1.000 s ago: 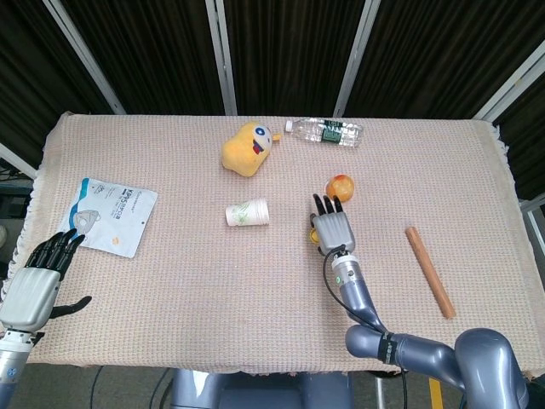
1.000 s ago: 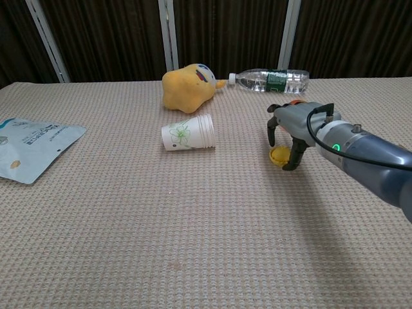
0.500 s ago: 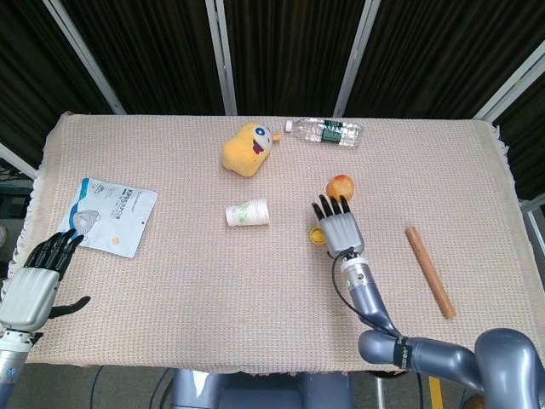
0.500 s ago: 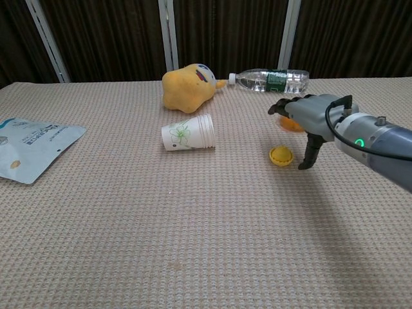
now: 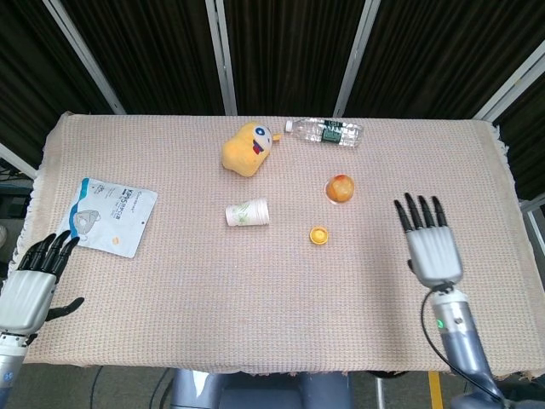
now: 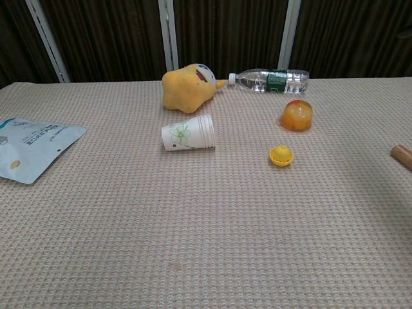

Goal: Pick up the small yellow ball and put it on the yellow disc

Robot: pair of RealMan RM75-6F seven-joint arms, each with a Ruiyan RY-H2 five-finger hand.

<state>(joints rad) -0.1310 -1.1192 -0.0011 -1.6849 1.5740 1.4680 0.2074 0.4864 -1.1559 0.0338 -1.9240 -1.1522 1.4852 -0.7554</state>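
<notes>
Right hand (image 5: 433, 249) withdrawn from small yellow ball (image 5: 318, 234), fingers spread, empty, ball unmoved

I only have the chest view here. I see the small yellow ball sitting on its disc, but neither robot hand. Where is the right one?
Observer: In the head view the right robot hand hangs over the table's right side, well clear of the small yellow ball, fingers spread, holding nothing.
Operator: And the left one?
Observer: The left robot hand is at the table's near left corner, below the white packet, also empty with fingers apart.
Operator: I see only the tip of a brown stick at my right edge. Is the right hand on it?
Observer: The head view does not show the stick; the right robot hand lies over that area, but well above the table, not on the stick.
</notes>
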